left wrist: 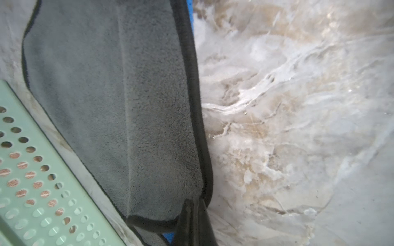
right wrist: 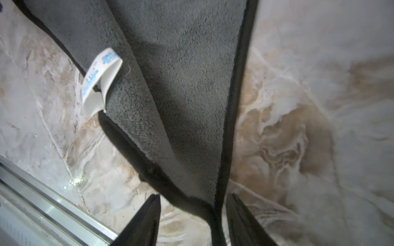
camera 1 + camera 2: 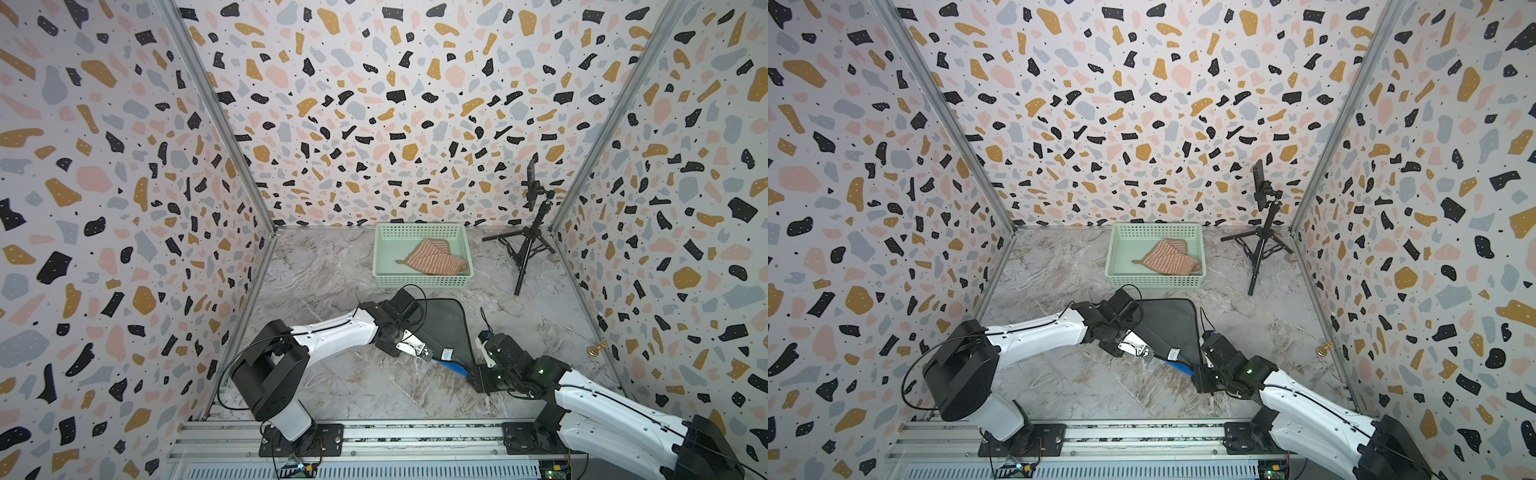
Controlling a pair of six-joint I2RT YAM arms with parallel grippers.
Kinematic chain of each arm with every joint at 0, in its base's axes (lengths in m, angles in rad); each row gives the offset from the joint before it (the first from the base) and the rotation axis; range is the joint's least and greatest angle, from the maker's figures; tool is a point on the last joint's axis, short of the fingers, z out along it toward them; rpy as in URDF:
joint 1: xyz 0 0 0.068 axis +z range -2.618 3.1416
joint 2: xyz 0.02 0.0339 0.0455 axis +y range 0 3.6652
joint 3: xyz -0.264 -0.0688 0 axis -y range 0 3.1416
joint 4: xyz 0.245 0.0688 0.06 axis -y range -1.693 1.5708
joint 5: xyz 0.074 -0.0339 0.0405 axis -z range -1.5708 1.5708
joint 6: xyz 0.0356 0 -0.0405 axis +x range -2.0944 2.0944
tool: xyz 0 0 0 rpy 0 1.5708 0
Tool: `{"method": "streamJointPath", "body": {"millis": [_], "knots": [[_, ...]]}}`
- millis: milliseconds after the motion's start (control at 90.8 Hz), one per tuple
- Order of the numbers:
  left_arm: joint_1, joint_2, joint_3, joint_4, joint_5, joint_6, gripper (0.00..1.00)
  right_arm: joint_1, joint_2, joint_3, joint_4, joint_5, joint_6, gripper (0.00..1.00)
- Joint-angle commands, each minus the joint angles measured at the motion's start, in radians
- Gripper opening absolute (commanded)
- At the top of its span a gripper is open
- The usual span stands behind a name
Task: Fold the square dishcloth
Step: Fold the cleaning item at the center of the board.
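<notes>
Gripping comes first here: your left gripper [image 1: 193,215] is clamped on the near left corner of the dishcloth [image 3: 444,328], which lies dark and mostly flat on the surface [image 3: 374,386] just in front of the basket [image 3: 422,282]. Your right gripper [image 2: 194,197] has its jaws apart, straddling the near right corner with the black binding between them, not yet pinched. I'd call this the pickup ahead of the first fold. Next you need the right jaws to close on that corner, then both arms to lift together and carry the near edge over toward the basket side, kept level so the edges meet.

Watch what you can't see. In both top views the left arm covers the cloth's left side. A blue strip [image 3: 451,368] peeks out under the near edge, and I can't tell whether it's the underside. The tag [image 2: 100,83] sits on the near edge between the grippers, clear of the right jaws.
</notes>
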State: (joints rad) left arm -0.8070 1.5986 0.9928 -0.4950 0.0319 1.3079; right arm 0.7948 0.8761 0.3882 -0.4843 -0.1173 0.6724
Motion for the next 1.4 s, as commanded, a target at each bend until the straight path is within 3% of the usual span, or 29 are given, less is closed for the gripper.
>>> {"method": "streamJointPath", "body": {"millis": [0,33,165,374,529,639,804,1145,1387], "knots": [[0.000,-0.031,-0.026,-0.016,-0.009,-0.022,0.00,0.026,-0.015,-0.003,0.011,0.016,0.001,0.59],[0.000,-0.030,-0.028,-0.029,-0.004,-0.017,0.02,0.031,-0.017,-0.007,0.016,0.020,0.002,0.59],[0.000,-0.013,-0.058,0.021,0.005,0.026,0.33,0.035,-0.016,-0.020,0.026,0.036,0.011,0.60],[0.000,0.066,-0.032,0.101,-0.018,0.025,0.36,0.036,0.004,-0.028,0.048,0.039,0.018,0.58],[0.000,0.095,-0.033,0.116,-0.032,0.033,0.25,0.035,0.019,-0.018,0.054,0.044,0.013,0.52],[0.005,0.098,-0.045,0.131,-0.046,0.041,0.22,0.036,0.025,-0.012,0.054,0.042,0.009,0.49],[0.006,0.052,-0.039,0.101,-0.059,0.021,0.00,0.035,0.026,0.000,0.047,0.046,0.002,0.34],[0.006,-0.152,-0.072,-0.040,-0.031,-0.067,0.00,0.037,0.007,0.049,0.009,0.046,-0.036,0.00],[0.006,-0.357,-0.106,-0.308,-0.020,-0.157,0.00,0.107,-0.031,0.103,-0.060,0.073,-0.078,0.00]]}}
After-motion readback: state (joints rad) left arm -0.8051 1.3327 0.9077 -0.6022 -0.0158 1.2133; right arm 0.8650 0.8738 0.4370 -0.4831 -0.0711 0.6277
